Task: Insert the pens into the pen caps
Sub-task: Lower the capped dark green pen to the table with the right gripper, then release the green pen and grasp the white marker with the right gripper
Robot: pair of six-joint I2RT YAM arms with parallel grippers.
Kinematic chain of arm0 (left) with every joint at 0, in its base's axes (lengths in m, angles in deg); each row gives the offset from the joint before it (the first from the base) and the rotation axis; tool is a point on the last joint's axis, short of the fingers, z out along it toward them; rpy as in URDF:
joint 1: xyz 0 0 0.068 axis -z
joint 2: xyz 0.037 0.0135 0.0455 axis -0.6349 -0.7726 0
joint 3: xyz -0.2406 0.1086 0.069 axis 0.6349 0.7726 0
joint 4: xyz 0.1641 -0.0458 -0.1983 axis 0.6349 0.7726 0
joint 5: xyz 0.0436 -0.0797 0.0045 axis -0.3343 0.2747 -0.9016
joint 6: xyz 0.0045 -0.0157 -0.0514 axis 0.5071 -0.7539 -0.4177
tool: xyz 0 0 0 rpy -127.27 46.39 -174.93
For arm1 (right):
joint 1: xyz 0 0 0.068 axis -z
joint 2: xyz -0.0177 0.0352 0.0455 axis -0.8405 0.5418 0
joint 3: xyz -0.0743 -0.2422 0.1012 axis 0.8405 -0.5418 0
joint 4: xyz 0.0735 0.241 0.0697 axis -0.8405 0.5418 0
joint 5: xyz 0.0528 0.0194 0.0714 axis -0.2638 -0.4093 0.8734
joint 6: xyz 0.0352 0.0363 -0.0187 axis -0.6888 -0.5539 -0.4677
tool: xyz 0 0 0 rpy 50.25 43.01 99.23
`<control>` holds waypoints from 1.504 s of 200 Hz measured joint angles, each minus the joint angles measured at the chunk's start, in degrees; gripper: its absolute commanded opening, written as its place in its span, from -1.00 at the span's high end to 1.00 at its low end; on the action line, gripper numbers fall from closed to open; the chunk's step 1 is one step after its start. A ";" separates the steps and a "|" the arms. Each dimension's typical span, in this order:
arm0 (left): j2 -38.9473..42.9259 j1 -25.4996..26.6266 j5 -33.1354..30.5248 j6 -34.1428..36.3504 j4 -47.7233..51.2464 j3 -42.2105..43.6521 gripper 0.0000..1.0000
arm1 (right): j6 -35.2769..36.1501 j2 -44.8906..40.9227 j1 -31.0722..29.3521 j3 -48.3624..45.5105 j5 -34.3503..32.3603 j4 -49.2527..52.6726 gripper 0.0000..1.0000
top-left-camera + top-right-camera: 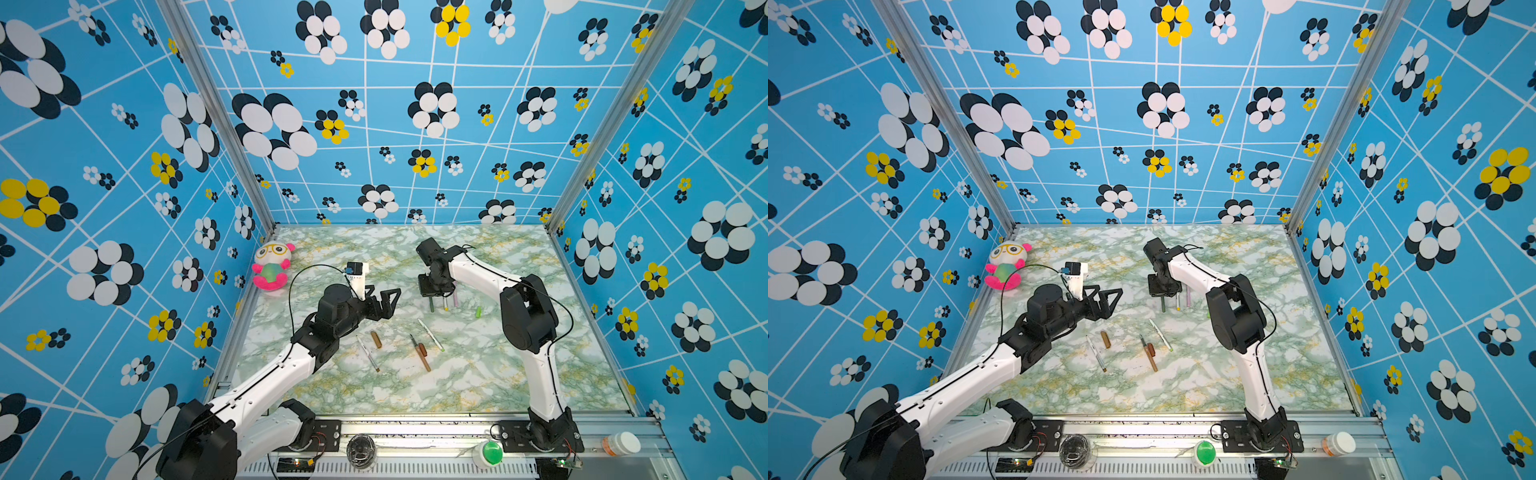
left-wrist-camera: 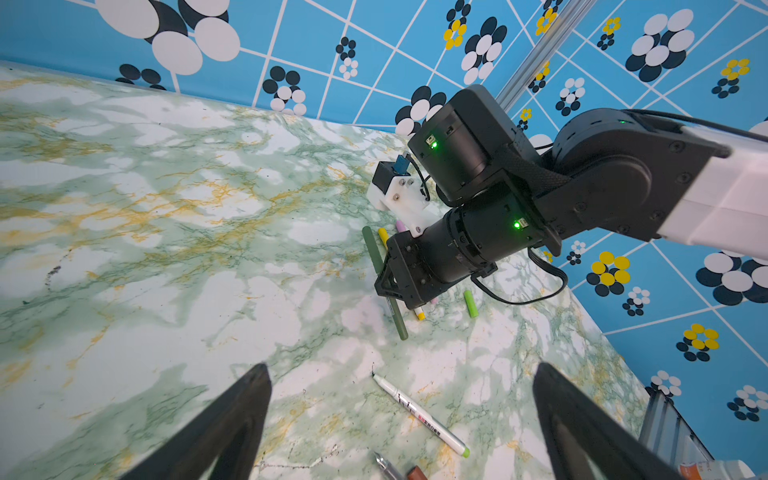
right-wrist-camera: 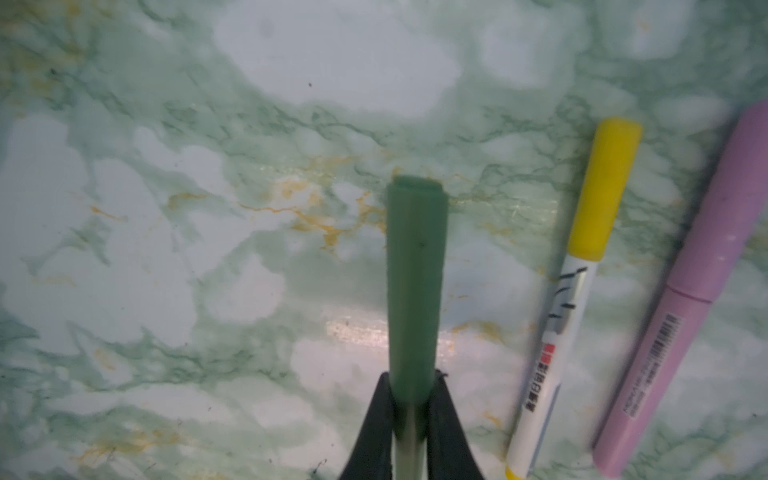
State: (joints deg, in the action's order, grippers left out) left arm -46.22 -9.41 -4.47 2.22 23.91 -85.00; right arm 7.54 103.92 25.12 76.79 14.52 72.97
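- Right wrist view: your right gripper [image 3: 409,388] has its jaws pinched narrow on the dark green pen [image 3: 415,270], cap already on, low over the marble table [image 3: 124,208]. I can't tell if it touches.
- The yellow-capped pen [image 3: 582,270] and pink pen [image 3: 706,270] lie just beside it, both capped.
- The left gripper [image 2: 399,369] hovers with its jaws wide and empty.
- The white pen [image 2: 419,415] lies uncapped on the table below that gap, its long axis slanting across it, tip toward the right arm.
- The lime green cap [image 2: 470,303] lies near the right gripper, well apart from the white pen.
- Judgement: the left arm is the free one, so turn the wrist so that the jaws close across the barrel.
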 measured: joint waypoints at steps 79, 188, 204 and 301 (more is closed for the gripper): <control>-0.02 -0.04 0.02 0.00 0.00 0.00 -0.99 | -0.04 1.18 1.11 1.05 0.48 0.20 0.79; -0.02 -0.04 0.04 -0.02 0.00 0.00 -0.99 | -1.57 3.98 1.97 3.26 2.01 0.00 0.55; -0.02 -0.04 0.04 -0.02 0.00 0.00 -0.99 | -1.81 4.00 1.99 3.32 2.23 -0.04 0.48; 0.72 -0.04 -0.90 -0.11 2.32 0.00 -0.98 | -1.88 2.54 2.03 2.51 3.78 -0.83 0.23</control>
State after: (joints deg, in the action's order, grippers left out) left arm -45.50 -9.45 -5.37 2.11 26.23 -85.00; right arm 5.66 106.45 27.15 79.31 18.30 72.14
